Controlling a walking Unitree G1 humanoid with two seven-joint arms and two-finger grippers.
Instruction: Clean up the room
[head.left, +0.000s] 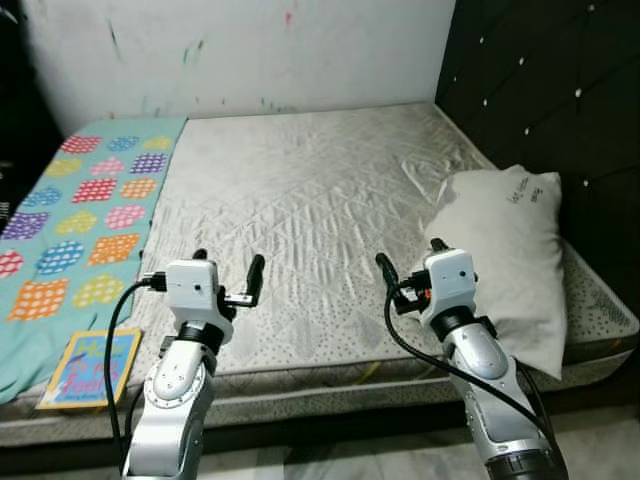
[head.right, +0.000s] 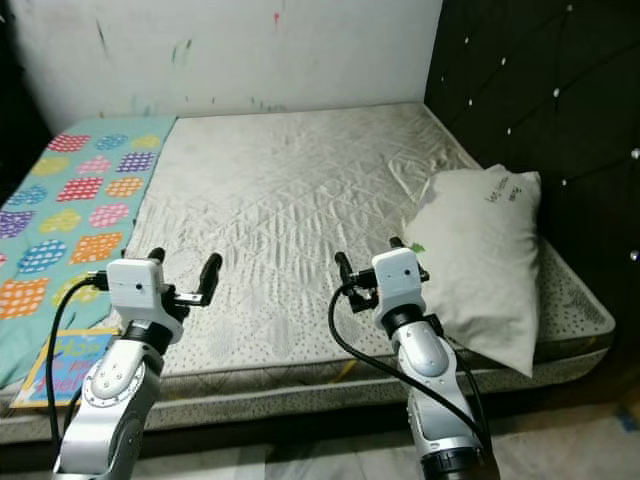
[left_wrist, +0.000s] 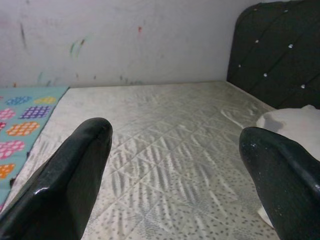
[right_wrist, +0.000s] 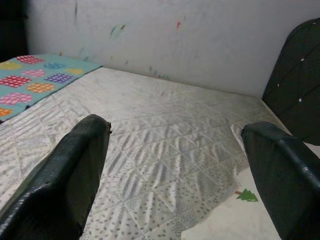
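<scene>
A bare quilted mattress (head.left: 300, 190) lies before me. On its right side rests a white pillow (head.left: 505, 250), slanted toward the front right corner. Along the left side runs a teal blanket (head.left: 90, 200) with coloured dotted patches. A yellow and blue picture book (head.left: 92, 368) lies at the front left corner, on the blanket's edge. My left gripper (head.left: 229, 260) hovers open over the mattress's front edge, right of the book. My right gripper (head.left: 409, 253) is open too, just left of the pillow. Neither holds anything.
A black tufted headboard (head.left: 550, 90) rises on the right. A white wall (head.left: 250, 50) with paint smears closes the far side. The floor (head.left: 600, 440) shows below the bed's front edge.
</scene>
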